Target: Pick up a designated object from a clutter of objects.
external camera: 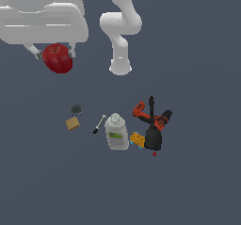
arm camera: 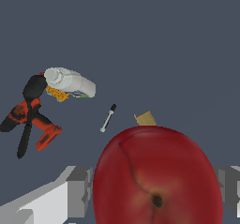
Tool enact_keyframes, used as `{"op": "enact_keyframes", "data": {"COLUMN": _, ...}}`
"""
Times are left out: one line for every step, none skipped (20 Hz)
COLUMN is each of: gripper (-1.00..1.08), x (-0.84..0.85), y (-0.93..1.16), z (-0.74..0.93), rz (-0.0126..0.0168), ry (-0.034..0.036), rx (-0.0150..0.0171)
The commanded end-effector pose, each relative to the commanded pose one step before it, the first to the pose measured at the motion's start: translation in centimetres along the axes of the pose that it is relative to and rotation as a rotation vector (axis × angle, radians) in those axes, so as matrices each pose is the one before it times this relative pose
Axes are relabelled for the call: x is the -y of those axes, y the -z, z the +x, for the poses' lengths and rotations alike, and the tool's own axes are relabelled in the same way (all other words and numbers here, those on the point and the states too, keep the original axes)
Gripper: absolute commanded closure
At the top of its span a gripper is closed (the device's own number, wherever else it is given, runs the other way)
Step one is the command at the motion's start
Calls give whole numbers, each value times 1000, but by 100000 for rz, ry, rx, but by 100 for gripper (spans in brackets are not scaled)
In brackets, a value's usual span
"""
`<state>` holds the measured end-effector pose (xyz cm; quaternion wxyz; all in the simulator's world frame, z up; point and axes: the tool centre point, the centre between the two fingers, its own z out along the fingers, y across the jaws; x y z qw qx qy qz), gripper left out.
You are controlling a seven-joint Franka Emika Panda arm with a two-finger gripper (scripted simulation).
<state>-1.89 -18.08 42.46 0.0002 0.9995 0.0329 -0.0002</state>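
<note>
Dark slate-grey desk [external camera: 197,186] fills both views, flat and uniform, with no edge or corner visible, so places can only be told by the exterior view's sides. Largest on it is the white arm [external camera: 120,26], whose base stands near the middle top of the exterior view, while its wrist and hand reach across to the upper part of the exterior view's left. The pincer [external camera: 55,54] there grips the red apple [external camera: 58,58], a finger [arm camera: 77,190] pressed to each side; in the wrist view the apple [arm camera: 157,176] looms large between the grey pads, its stem dimple facing the camera, raised well apart from the clutter. Below, toward the centre, lies the orange-black drill [external camera: 153,123], sprawled on its side. Just beside it, on the exterior view's left, the white bottle [external camera: 116,132] with a green-marked label stands upright, and a yellow piece [external camera: 137,139] sits between bottle and drill, touching or nearly touching both. A black-white marker [external camera: 99,124] lies slanted near the bottle's other side. Farther toward the exterior view's left rests the tan block [external camera: 72,123], with a small dark disc [external camera: 76,109] just beside it.
</note>
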Motion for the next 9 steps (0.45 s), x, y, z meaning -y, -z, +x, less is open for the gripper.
{"op": "enact_keyframes", "data": {"gripper": 108, "x": 31, "y": 1050, "z": 258, "rz": -18, "ry": -6, "rx": -119}}
{"op": "enact_keyframes", "data": {"gripper": 108, "x": 11, "y": 269, "z": 73, "rz": 0, "ry": 0, "rx": 0}}
{"op": "enact_keyframes", "data": {"gripper": 108, "x": 8, "y": 226, "z": 64, "rz": 0, "ry": 0, "rx": 0}}
{"op": "enact_keyframes", "data": {"gripper": 108, "x": -13, "y": 148, "z": 78, "rz": 49, "ry": 7, "rx": 49}}
{"op": "enact_keyframes", "data": {"gripper": 108, "x": 2, "y": 142, "z": 47, "rz": 0, "ry": 0, "rx": 0}}
{"op": "enact_keyframes", "data": {"gripper": 108, "x": -1, "y": 101, "z": 38, "rz": 0, "ry": 0, "rx": 0}}
{"op": "enact_keyframes", "data": {"gripper": 108, "x": -4, "y": 60, "z": 30, "rz": 0, "ry": 0, "rx": 0}}
{"op": "enact_keyframes", "data": {"gripper": 108, "x": -7, "y": 21, "z": 22, "rz": 0, "ry": 0, "rx": 0}}
{"op": "enact_keyframes", "data": {"gripper": 108, "x": -5, "y": -3, "z": 9, "rz": 0, "ry": 0, "rx": 0}}
